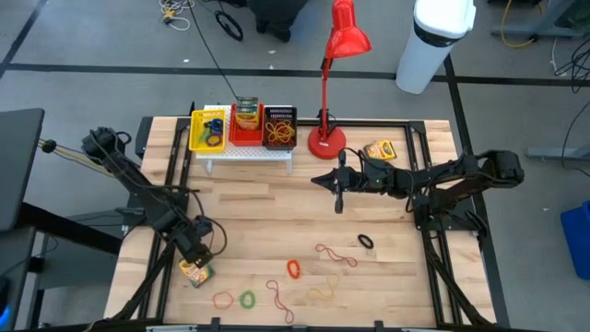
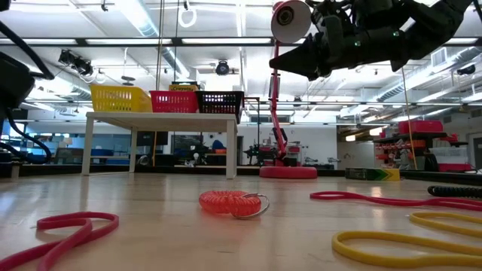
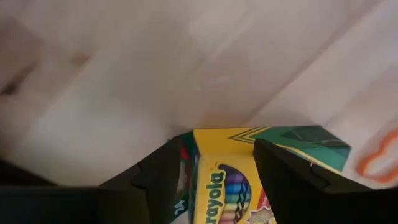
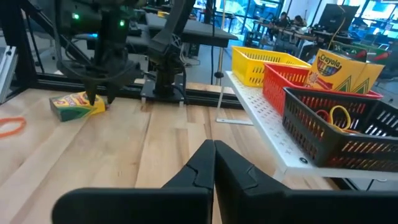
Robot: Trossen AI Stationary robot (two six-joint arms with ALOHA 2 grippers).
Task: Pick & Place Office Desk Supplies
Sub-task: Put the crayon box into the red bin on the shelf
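Note:
A green-and-yellow crayon box (image 1: 195, 273) lies flat near the table's near left corner. My left gripper (image 1: 194, 258) points down over it, open, with the box (image 3: 225, 180) showing between its two fingers. A second crayon box (image 1: 379, 149) lies by the lamp base, and a third (image 1: 246, 112) stands in the red basket. Rubber bands lie loose on the near half: black (image 1: 366, 241), red (image 1: 336, 255), an orange coil (image 1: 294, 268), green (image 1: 247, 299). My right gripper (image 1: 338, 195) hovers shut and empty above the table's middle, its fingers (image 4: 214, 163) pressed together. My left gripper comes at the crayon box from above, pointing down, with one finger (image 3: 158, 180) beside one long side and the other (image 3: 280, 174) over the far part (image 3: 311, 144) of the box. The box lies flat on the table. I cannot tell whether the fingers touch it.
A white perforated rack (image 1: 244, 152) at the far edge carries yellow (image 1: 208, 129), red and black (image 1: 279, 127) baskets, with bands in the yellow and black ones. A tall red desk lamp (image 1: 325, 140) stands beside it. Bare wood lies between the rack and the loose bands.

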